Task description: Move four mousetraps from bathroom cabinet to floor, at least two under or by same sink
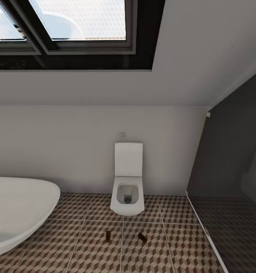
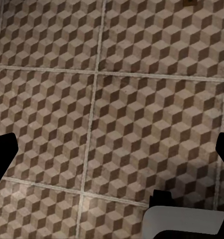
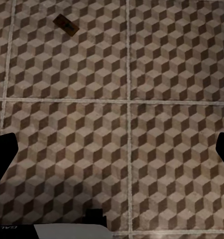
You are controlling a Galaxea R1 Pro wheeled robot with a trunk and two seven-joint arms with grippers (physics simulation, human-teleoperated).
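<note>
In the head view two mousetraps (image 1: 108, 236) (image 1: 142, 237) lie on the bathroom floor (image 1: 86, 250) just before the toilet (image 1: 128, 180), and each wrist view shows tiles between wide, empty pincer fingers (image 2: 3, 154) (image 3: 3, 154), so fetch the rest and lay two beside the sink.
</note>
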